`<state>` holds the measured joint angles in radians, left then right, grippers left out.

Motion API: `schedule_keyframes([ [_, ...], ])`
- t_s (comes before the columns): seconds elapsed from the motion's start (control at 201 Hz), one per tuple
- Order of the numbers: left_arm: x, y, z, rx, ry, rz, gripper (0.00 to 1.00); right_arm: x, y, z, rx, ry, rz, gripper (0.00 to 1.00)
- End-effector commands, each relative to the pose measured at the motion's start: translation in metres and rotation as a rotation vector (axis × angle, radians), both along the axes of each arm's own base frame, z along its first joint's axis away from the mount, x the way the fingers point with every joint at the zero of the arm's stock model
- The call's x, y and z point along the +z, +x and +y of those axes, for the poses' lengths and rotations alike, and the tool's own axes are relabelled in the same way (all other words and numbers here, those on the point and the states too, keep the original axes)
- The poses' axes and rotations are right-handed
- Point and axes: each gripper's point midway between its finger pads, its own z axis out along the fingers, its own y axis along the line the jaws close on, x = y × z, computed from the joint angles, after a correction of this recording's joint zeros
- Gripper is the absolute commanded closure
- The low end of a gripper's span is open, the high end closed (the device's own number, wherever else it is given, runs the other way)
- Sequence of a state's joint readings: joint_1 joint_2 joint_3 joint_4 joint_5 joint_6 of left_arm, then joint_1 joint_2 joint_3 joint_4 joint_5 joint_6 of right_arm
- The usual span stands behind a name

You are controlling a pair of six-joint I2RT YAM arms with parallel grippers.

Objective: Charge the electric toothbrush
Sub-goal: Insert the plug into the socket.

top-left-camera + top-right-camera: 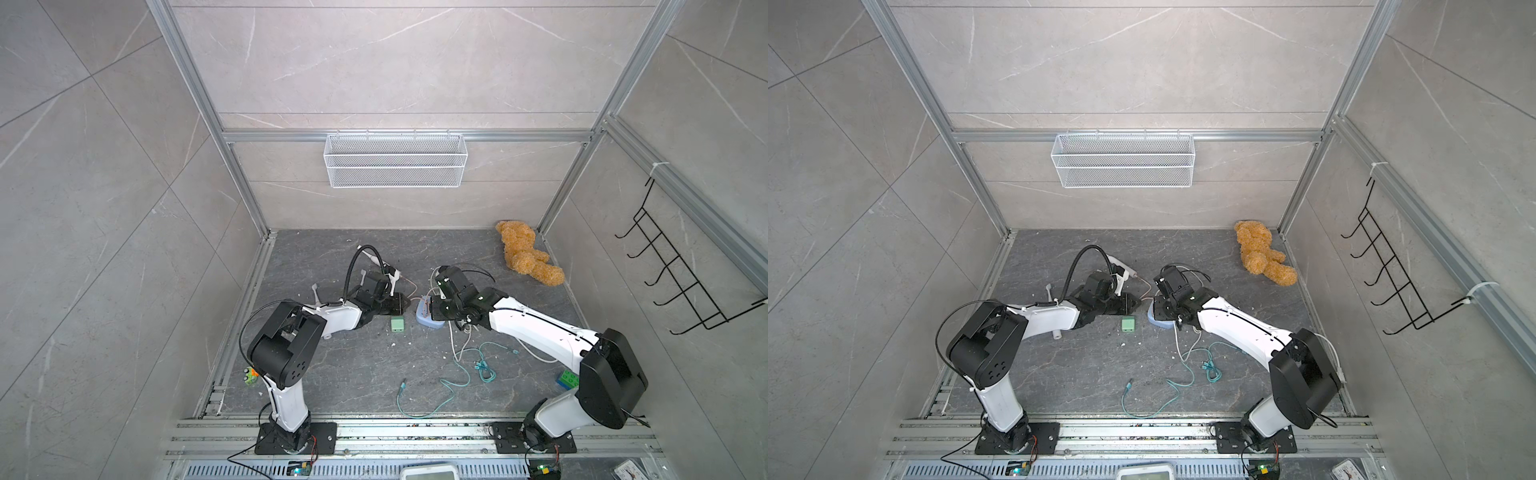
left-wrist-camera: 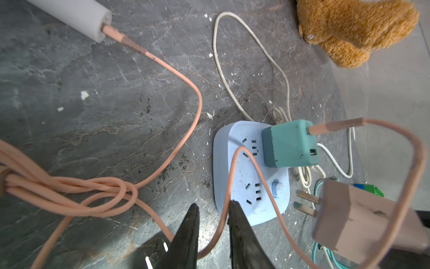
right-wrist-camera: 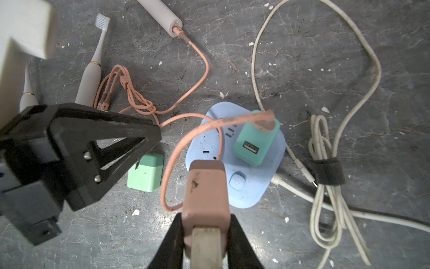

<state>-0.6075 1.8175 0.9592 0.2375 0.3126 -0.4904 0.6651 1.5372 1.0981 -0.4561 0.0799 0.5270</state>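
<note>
A white electric toothbrush handle lies on the dark floor with a pink cable plugged into its base. The cable loops over the blue power strip, where a teal charger stands plugged in. My right gripper is shut on a pink plug adapter, held just above the strip's edge with its prongs bare in the air. My left gripper stands open beside the strip. The pink cable runs between its fingers and rests against one of them. In both top views the grippers face each other.
Two other toothbrushes and a light green charger block lie by the left gripper. A bundled white cord and a teal cable lie near the right arm. A teddy bear lies in the far right corner. A wire basket hangs on the back wall.
</note>
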Motion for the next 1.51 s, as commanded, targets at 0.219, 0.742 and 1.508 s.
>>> schedule_keyframes([
  [0.219, 0.002, 0.005, -0.003, -0.024, 0.076, -0.051, 0.7, 0.012, 0.003, 0.003, 0.022, 0.015, -0.019, 1.0],
  [0.742, 0.033, 0.01, 0.011, 0.072, 0.042, -0.116, 1.0, 0.012, 0.004, -0.003, 0.001, -0.01, -0.007, 1.0],
  [1.508, 0.103, -0.001, 0.026, 0.173, -0.225, -0.188, 1.0, -0.004, 0.019, -0.002, -0.069, -0.133, 0.163, 1.0],
])
